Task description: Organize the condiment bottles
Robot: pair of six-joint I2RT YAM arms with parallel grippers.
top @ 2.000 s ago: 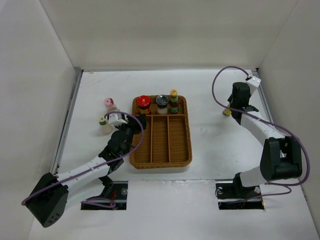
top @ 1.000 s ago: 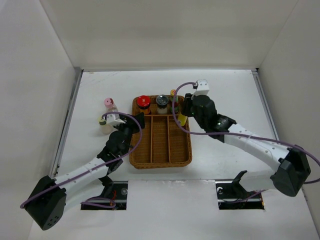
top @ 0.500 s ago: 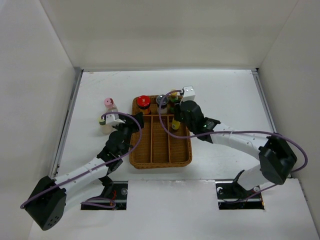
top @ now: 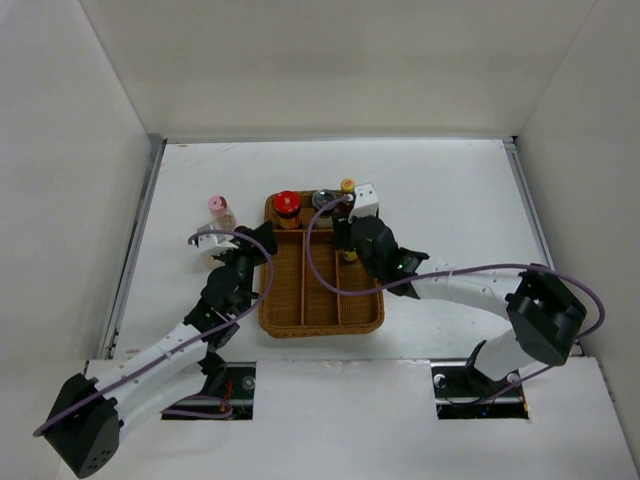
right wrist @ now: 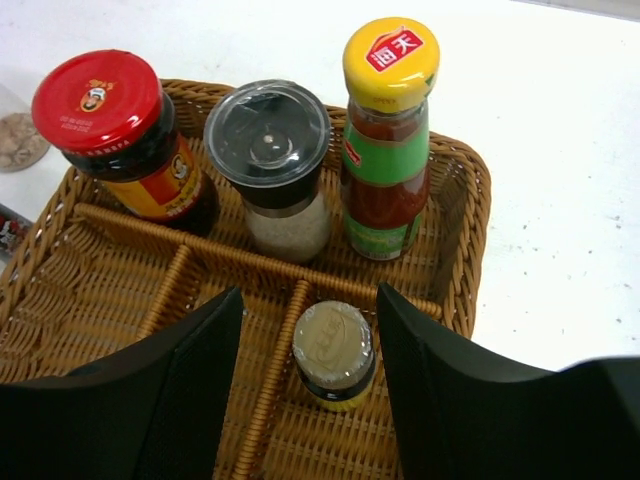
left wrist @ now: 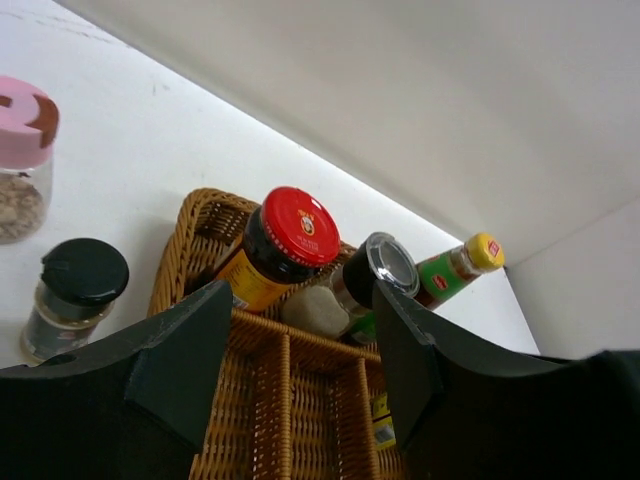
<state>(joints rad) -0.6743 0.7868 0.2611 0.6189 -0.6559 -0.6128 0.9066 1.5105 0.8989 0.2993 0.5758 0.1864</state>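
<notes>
White walls (top: 330, 60) close in a white surface (top: 450, 190), and a brown wicker tray (top: 320, 325) sits at its middle. A small jar with a pale gold lid (right wrist: 333, 350) stands upright in the right-hand of the tray's three long compartments, at the far end, just short of the cross divider.

The right claw (right wrist: 310, 300) hangs over it with one finger on each side. The fingers are apart and there is a gap between each one and the jar, so nothing is gripped.

Beyond the divider, three of the condiment bottles stand upright in a row along the back strip: a red-lidded jar (right wrist: 110, 120) on the left, a clear-lidded jar (right wrist: 268, 150) in the middle and a yellow-capped bottle (right wrist: 388, 130) on the right.

The left claw (left wrist: 300, 295) is at the tray's left far corner, its fingers spread with nothing between them. Outside the tray on that side, a black-lidded jar (left wrist: 78, 285) stands on the surface, with a pink-lidded jar (left wrist: 22, 130) farther out.
</notes>
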